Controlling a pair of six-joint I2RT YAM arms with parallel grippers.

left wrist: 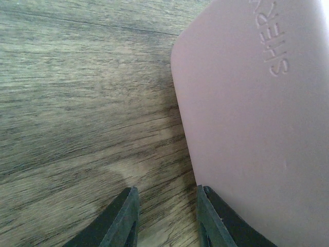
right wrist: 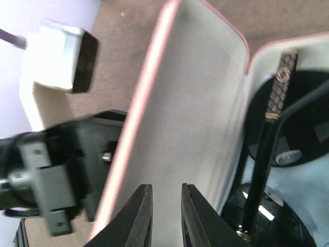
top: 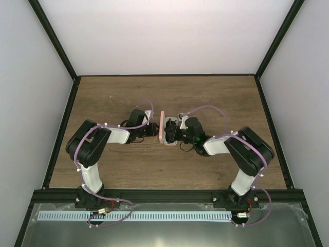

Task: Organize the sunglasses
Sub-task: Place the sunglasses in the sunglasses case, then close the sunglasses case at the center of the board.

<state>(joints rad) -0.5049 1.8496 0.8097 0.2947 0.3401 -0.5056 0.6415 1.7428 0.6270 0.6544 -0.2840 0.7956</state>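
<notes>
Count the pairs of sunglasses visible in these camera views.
1. The sunglasses lie in the base of the open pink case, seen in the right wrist view. From above, the right arm covers part of that base, so another pair could be hidden.

One pair of sunglasses [right wrist: 303,128], one pink case [left wrist: 257,128], one light blue cloth [right wrist: 311,193]

Pink rounded-rectangle hard case [top: 161,128] open on brown wood-grain tabletop [top: 169,95], lid upright, embossed lettering outside, cream lining inside. Light blue cloth [right wrist: 306,188] lying in its lower half.
</notes>
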